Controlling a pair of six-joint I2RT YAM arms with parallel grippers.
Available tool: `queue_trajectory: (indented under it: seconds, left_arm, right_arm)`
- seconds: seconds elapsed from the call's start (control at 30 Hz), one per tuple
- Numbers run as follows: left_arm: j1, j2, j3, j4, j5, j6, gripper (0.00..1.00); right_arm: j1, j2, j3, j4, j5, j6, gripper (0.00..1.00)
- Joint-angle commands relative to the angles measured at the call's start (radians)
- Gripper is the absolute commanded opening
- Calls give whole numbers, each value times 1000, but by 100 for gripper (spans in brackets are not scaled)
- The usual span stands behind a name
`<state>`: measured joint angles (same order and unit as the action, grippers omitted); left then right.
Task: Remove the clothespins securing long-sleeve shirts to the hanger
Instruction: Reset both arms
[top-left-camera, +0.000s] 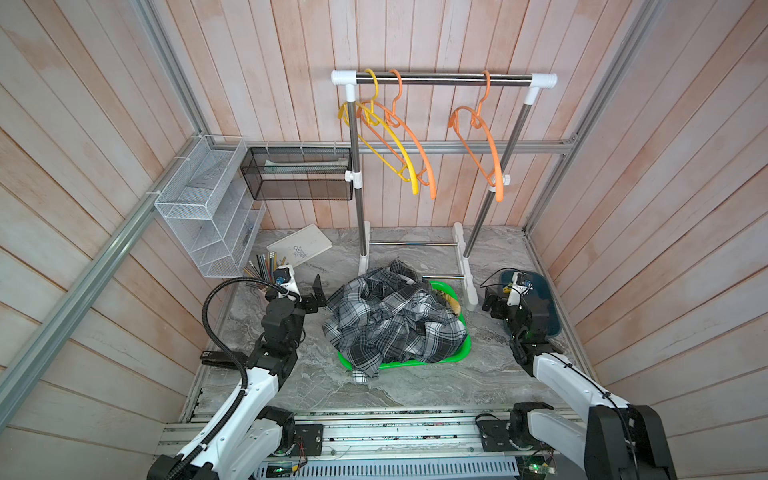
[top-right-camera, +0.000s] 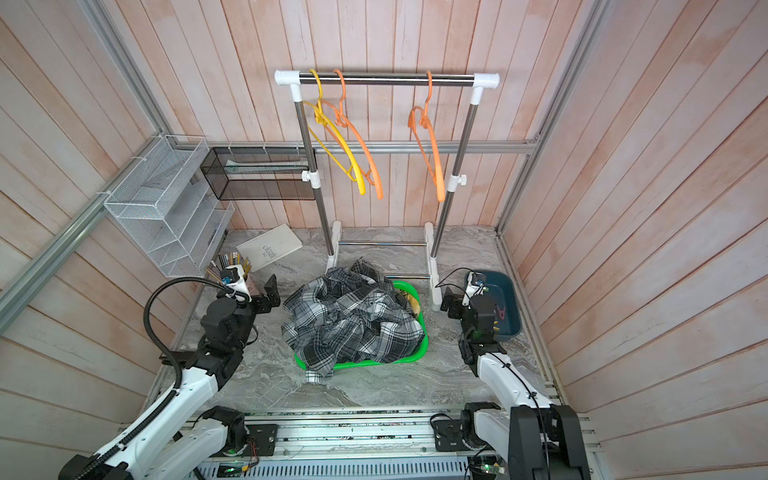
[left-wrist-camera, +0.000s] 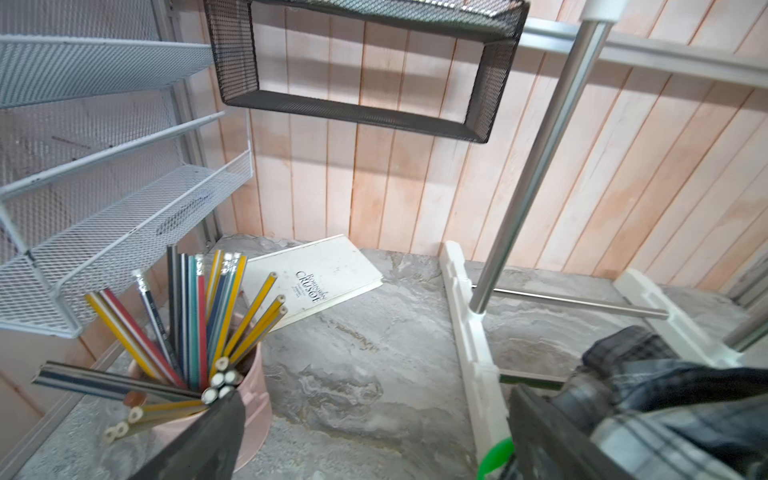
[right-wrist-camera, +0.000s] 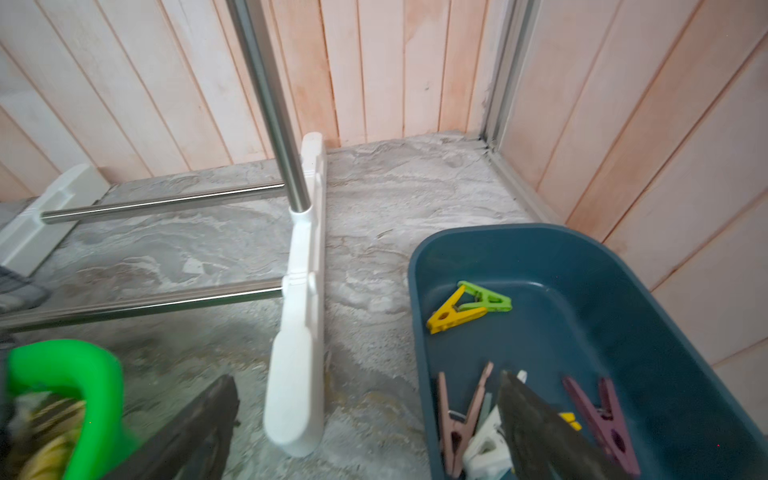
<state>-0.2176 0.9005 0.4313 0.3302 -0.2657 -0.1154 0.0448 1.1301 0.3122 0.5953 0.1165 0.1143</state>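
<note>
Left gripper (left-wrist-camera: 376, 395): your jaws are wide apart with nothing in them, moving well above the table between the pencil cup (left-wrist-camera: 249, 399) and the shirt pile.
Right gripper (right-wrist-camera: 365, 378): same deal, spread open and empty, moving at the near edge of the blue tub (right-wrist-camera: 623, 257) with one finger over it.
Clothespins (right-wrist-camera: 455, 316): loose on the tub floor. There's a yellow and a green one together, pink and mauve ones nearer your finger, and a white one partly hidden under it.
Long-sleeve shirts (top-left-camera: 390, 324): crumpled in a heap in the green basket (top-left-camera: 446, 286), with the grey checked ones on top and a bit of yellow peeking out at the side.
Hangers (top-left-camera: 484, 141): three on the rack rail (top-left-camera: 440, 78), all bare. I can't spot a pin left on any of them.
Progress: looks pretty much finished to me.
How the pins handle: light, stiff, slick plastic with a spring, so they'll probably skate or pop out of a sloppy pinch.
Where to grab: if you need one again, squeeze the two tail ends, not the nose.
How the shirts handle: soft and floppy, so expect them to drag and snag rather than lift cleanly.
</note>
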Motion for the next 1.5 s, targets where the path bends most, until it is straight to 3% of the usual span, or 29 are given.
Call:
queue_trajectory:
  seconds: [0.0,0.2,0.43,0.6,0.8,1.03,1.47]
  left_arm:
    - [59,36,-31,125,-24,53,100]
    - [159,98,-119,299,42,14,100]
    - [218,240,-177,523,89,32,100]
    - [242,379,-168,656,133,51,100]
    - [247,469,-164,695,226,71,100]
    - [247,662,-171,864,276,95,100]
    - [236,665,-161,856,254,102,100]
  right_arm:
    - [-20,69,-75,375,48,-65,98]
    - [-45,274,-206,813,-41,-114,98]
    - [-45,469,-233,1054,-64,-123,98]
    - [-69,443,-198,948,-99,-104,98]
    - [-71,447,-190,941,-110,-107,98]
    - [-71,446,-186,931,-123,-111,98]
    - [-71,441,-155,867,-113,-106,98]
